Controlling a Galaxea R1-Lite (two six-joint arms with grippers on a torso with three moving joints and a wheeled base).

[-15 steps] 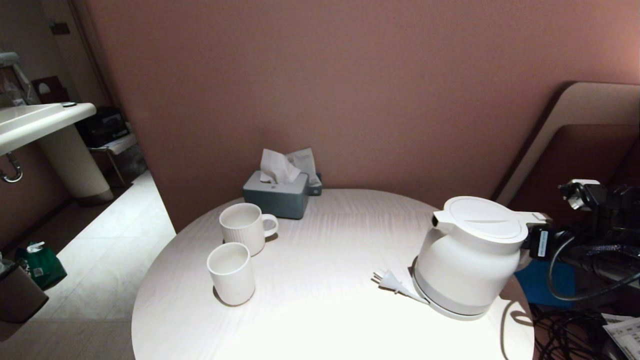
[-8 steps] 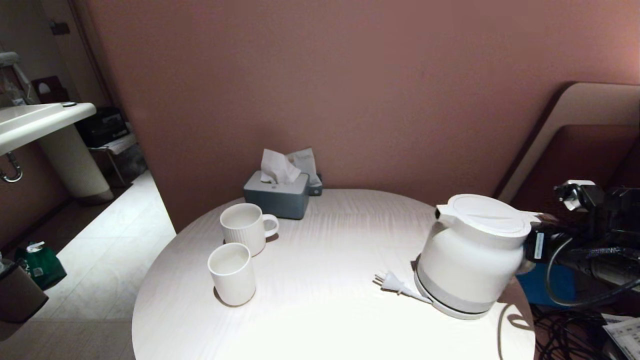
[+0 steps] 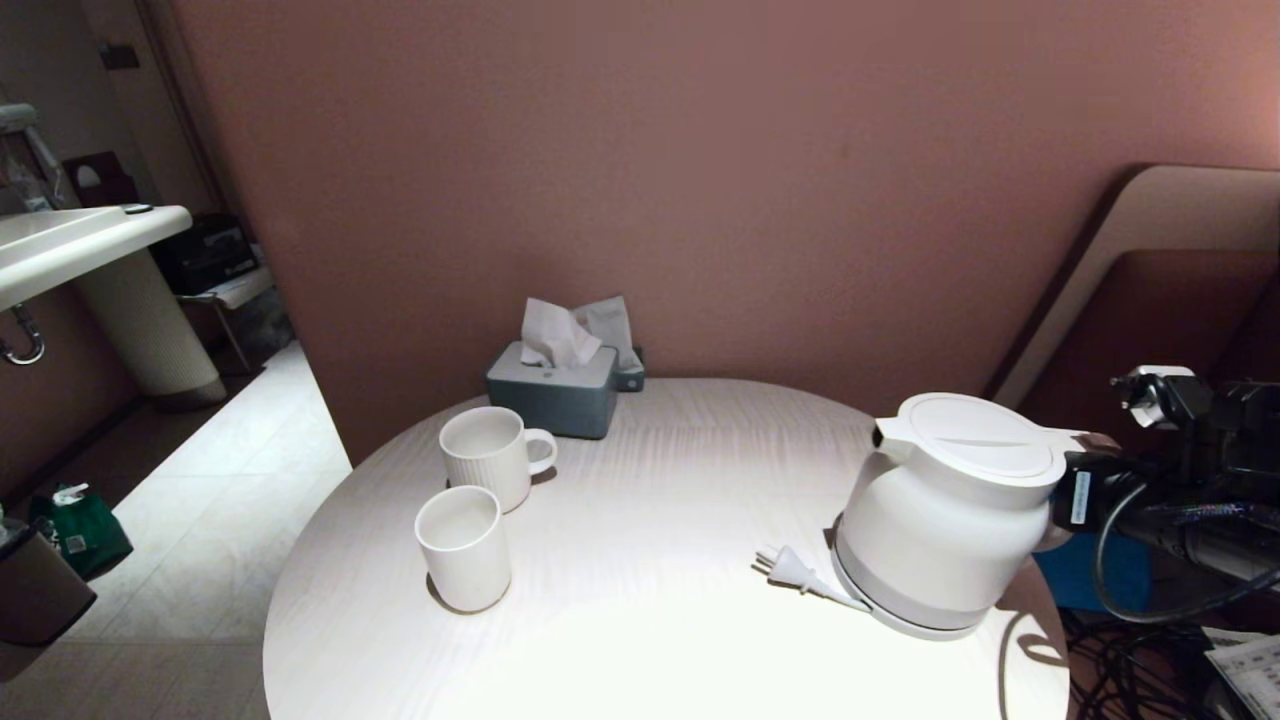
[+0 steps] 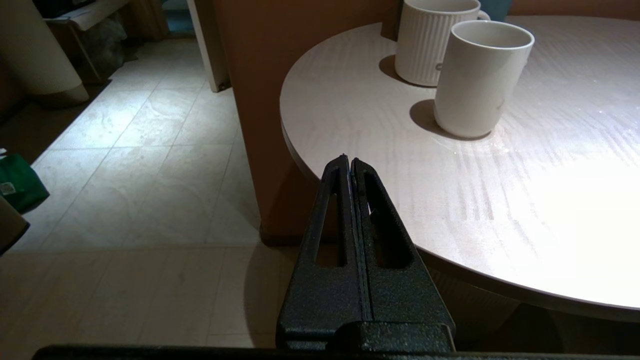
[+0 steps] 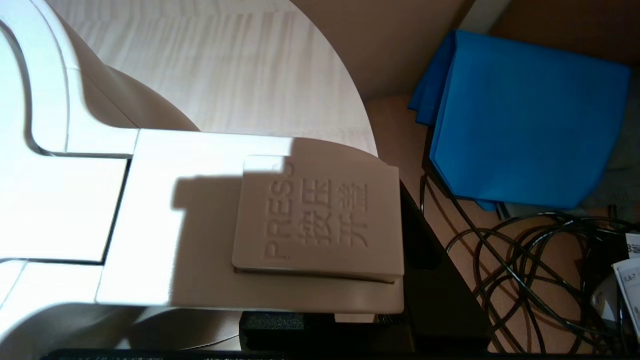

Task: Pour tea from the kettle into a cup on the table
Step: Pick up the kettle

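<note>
The white kettle (image 3: 945, 515) stands on its grey base disc (image 3: 905, 622) at the right of the round table (image 3: 650, 530), leaning slightly. My right gripper (image 3: 1068, 492) is shut on its looped handle (image 5: 200, 225); a black finger (image 5: 440, 285) presses the handle's side below the PRESS button (image 5: 320, 215). The smooth cup (image 3: 463, 548) stands at the table's left, also the cup (image 4: 477, 80) in the left wrist view. My left gripper (image 4: 348, 161) is shut and empty, off the table's (image 4: 500, 200) left front edge. No tea shows.
A ribbed mug (image 3: 487, 455) stands just behind the cup. A grey tissue box (image 3: 552, 392) sits at the back. The base's plug (image 3: 788, 566) lies left of the kettle. Blue cloth (image 5: 525, 115) and cables (image 5: 520, 280) lie on the floor at the right.
My right gripper has closed on the kettle's handle. The kettle tipped, then settled back, and it, its base and the plug have shifted slightly to the right.
</note>
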